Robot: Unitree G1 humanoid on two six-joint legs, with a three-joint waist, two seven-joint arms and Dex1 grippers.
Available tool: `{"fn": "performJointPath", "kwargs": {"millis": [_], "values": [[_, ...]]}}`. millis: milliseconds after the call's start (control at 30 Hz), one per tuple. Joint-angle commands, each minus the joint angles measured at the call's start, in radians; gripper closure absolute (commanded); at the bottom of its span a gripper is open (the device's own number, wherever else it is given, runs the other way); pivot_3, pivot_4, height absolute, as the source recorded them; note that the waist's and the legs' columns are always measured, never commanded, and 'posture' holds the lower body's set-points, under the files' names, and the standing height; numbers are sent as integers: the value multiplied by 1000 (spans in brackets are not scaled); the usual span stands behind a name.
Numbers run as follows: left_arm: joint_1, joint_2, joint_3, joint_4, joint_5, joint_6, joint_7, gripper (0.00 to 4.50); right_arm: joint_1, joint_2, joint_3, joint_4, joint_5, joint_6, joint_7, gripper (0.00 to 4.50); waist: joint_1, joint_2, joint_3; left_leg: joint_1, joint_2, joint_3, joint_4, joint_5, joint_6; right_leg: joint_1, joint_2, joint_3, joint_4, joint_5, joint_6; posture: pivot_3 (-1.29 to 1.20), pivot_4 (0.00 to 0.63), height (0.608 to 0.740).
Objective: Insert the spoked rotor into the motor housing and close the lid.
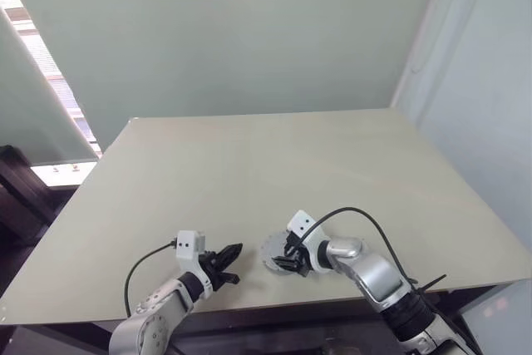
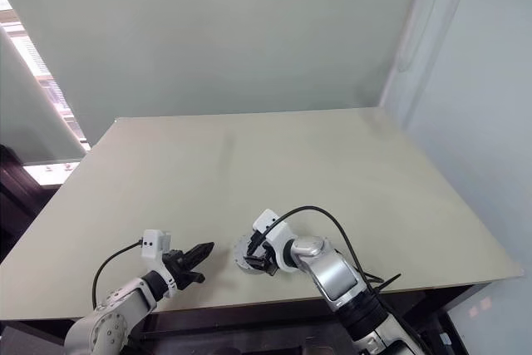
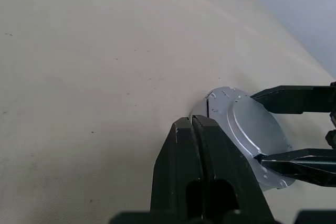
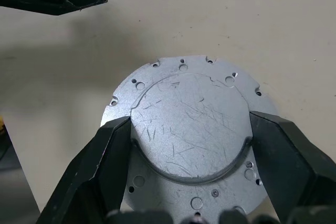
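Near the tabletop's [image 1: 249, 172] front edge, the right end effector [image 4: 189, 145] grips the lid [image 4: 189, 129] across its raised centre. Left end effector [image 1: 229, 259] waits closed, empty, just beside. Press down evenly, keeping it flat

We find a pale beige table [image 1: 274, 164] with a smooth, matt top, faintly speckled in the wrist views. One item lies directly on it, near its front edge: a round silver-grey metal assembly, the motor housing [image 4: 189, 135], resting flat. Its upper face is a scratched disc ringed by a flange with small holes.
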Motion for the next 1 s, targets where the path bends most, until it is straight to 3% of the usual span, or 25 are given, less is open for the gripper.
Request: {"fn": "performJointPath", "kwargs": {"millis": [33,733,1000], "values": [[-8,-4,-1,-27,0,-21,-10,4500,3,-11,24,47,-38,46,-38,1289,0,0,0,0,0,0,0,0,0,0,0,0,0,0,0,0,0,740],[-22,-11,-9,-17,12,-23,-17,4500,-38,-72,122,48,-55,106,-3,1289,0,1,-2,2,0,0,-4,-2,-4,0,-1,0,-3,0,0,0,0,740],[-37,-24,-76,-20,44,-28,-32,4500,-62,-77,121,62,-47,122,19,1289,1,1,-2,2,-1,0,-6,-1,-2,-1,-2,0,-3,0,0,0,0,740]]}}
